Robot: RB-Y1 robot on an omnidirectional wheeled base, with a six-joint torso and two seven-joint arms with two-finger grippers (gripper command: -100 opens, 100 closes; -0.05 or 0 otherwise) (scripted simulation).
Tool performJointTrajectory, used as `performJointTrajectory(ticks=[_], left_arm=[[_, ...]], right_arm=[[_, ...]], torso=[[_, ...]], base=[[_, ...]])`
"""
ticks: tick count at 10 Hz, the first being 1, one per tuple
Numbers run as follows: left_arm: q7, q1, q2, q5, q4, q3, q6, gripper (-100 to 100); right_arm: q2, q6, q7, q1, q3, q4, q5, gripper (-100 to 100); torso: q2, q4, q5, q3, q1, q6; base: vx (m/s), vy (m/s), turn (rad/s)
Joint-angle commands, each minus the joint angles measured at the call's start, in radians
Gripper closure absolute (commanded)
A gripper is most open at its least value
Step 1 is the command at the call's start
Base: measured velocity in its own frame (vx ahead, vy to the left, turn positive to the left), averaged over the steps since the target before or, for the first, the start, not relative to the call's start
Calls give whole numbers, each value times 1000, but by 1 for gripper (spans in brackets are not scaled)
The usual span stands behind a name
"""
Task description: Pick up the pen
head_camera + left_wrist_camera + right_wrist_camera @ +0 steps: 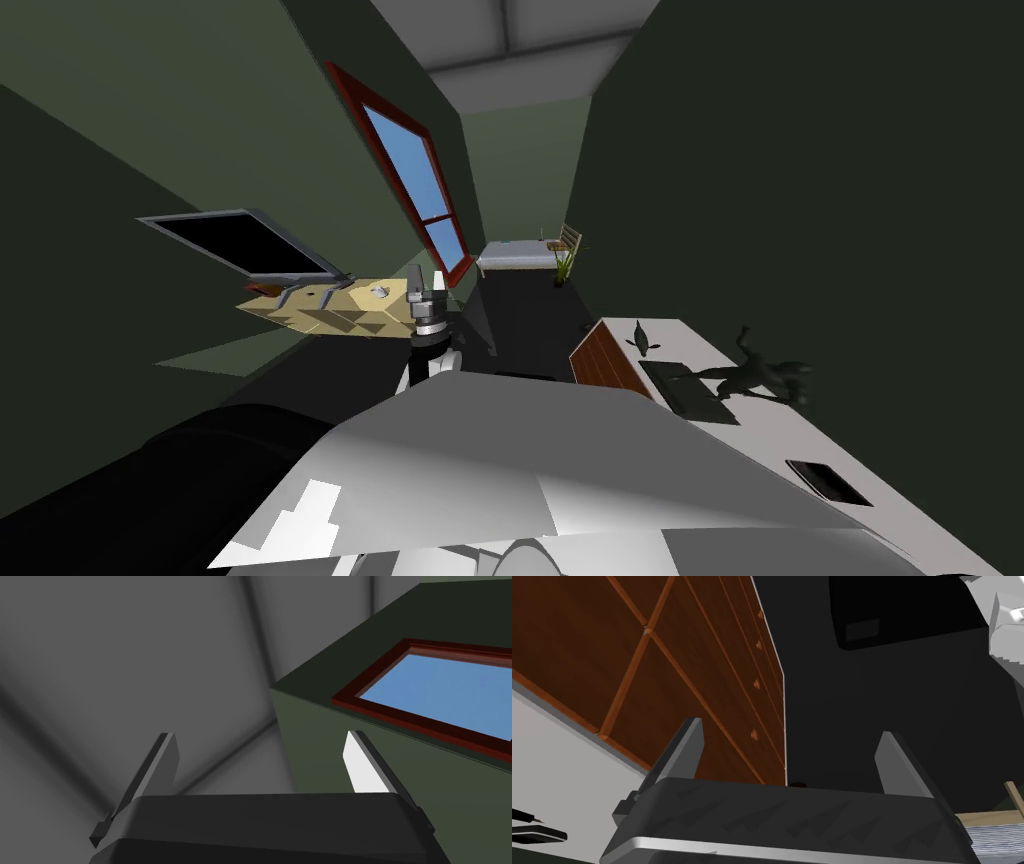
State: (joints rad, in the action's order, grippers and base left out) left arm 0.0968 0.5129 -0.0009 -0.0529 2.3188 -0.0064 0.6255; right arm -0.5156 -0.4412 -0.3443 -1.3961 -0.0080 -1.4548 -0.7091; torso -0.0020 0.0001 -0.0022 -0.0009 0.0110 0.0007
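Two thin grey fingers of the right claw (789,728) stand wide apart, with nothing between them. Just past them is the brown side of the drawers (662,651), with a row of small round knobs. Next to that is the dark floor (862,701). The drawers sit under a white desk (542,746). The pen (527,817) lies on that white top, off to one side of the claw and not touching it. It is thin and dark with a brown tip. Just beside the pen lies a flat dark thing (537,834).

The left claw (426,282) is held up in front of me, near a pale wood table (330,310). Its fingers are spread wide too, and it holds nothing. A big black screen (240,245) stands on that table.

From the head, the white desk is on my right. On it are a small dark pointed thing (640,340) that may be the pen, a dark keyboard (690,390), a dark animal figure (760,375) and a dark flat slab (825,480). Far back stand a bed (515,257) and a green plant (563,265).
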Motion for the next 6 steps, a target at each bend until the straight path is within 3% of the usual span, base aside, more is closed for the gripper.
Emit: performJointTrajectory(ticks=[1, 4, 6], left_arm=[[0, 0, 0, 0, 0, 0, 0, 0], [0, 0, 0, 0, 0, 0, 0, 0], [0, 0, 0, 0, 0, 0, 0, 0]], right_arm=[[-34, 4, 14, -3, 7, 50, -15, -100], [-53, 3, 19, -3, 9, 114, -23, -100], [-84, 0, 31, 3, 15, 182, -35, -100]], torso=[[0, 0, 0, 0, 0, 0], [-1, 0, -1, -1, 2, 0], [-1, 0, 0, -1, 1, 0]], base=[[2, -142, 421], [13, -110, 197], [0, -126, 318]])
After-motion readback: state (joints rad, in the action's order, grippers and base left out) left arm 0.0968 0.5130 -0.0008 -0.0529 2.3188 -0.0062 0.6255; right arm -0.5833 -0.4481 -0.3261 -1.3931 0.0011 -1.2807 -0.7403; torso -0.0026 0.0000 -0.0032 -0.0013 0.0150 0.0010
